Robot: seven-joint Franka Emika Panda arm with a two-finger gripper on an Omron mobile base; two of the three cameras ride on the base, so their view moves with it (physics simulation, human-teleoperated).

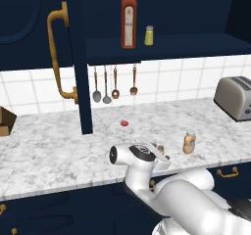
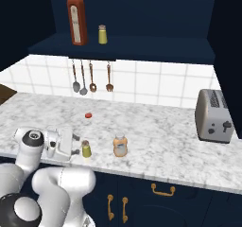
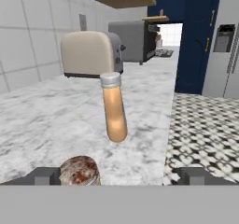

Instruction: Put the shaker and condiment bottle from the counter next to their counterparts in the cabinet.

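1. the gripper [image 2: 81, 149] lies low over the front edge of the counter [image 2: 156, 126], turned sideways, its jaws spread wide and clasping nothing; in the hand view the two dark fingertips [image 3: 44, 175] stand far apart at the bottom.
2. the shaker [image 2: 86, 149], olive-yellow with a grey cap, stands upright on the counter just at the gripper's tips; whether a finger touches it cannot be told. in the hand view its cap [image 3: 79, 170] sits between the tips, nearer the left one.
3. the condiment bottle [image 2: 120, 145], squat and peach-orange with a pale cap, stands upright near the shaker, at its 3 o'clock in the right base view, apart from it. in the left base view it [image 1: 189, 143] is at 3 o'clock from the wrist.
4. the cabinet [image 1: 162, 45] is open, its door [image 1: 78, 58] swung out with a curved brass handle [image 1: 58, 53].
5. on its shelf the red sauce bottle [image 1: 129, 20] stands upright, the bright-yellow shaker [image 1: 149, 35] just beside it at 3 o'clock.
6. a small red cap-like thing [image 1: 124, 123] lies on the counter at 12 o'clock from the gripper, well apart.
7. a toaster [image 2: 213, 116] stands at the counter's right end; four utensils [image 1: 114, 83] hang on the tiled wall under the shelf.
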